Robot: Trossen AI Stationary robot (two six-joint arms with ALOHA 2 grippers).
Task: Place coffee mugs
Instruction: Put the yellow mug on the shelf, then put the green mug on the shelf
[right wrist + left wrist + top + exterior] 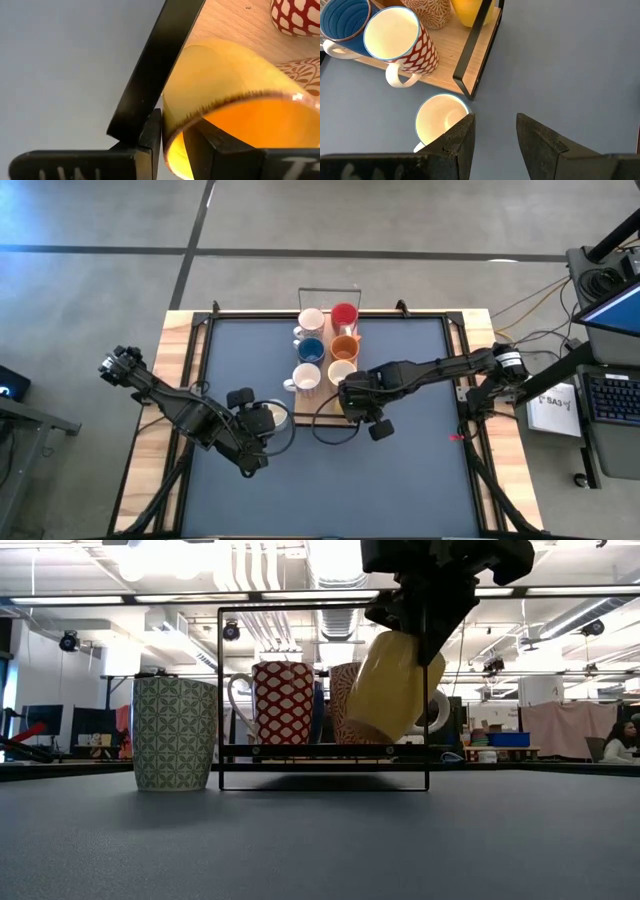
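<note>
A light-wood tray point(327, 406) with a black frame holds several mugs: white point(311, 320), red point(344, 315), blue point(310, 349), orange point(345, 347), a red-patterned one point(400, 37) and an orange-patterned one point(343, 690). My right gripper point(353, 395) is shut on a yellow mug point(392, 685) over the tray's near end. My left gripper point(495, 140) is open over the table near the tray's near left corner. A green-patterned mug point(175, 733) with a white inside point(440, 120) stands on its base on the table, just outside one left finger. My right gripper holds the yellow mug by its rim point(172, 125), one finger point(220, 147) inside the mug and the other point(150, 135) outside its wall. The fingers come from above, slanting down. The mug hangs tilted below them, its base low over the tray's near end.
The tray's tall black wire handle frame point(322, 608) rises around the mugs, and its black end rail point(155, 75) lies right beside the yellow mug. Blue table surface point(400, 480) lies open on the near side. Wooden table borders point(165, 380) flank the mat.
</note>
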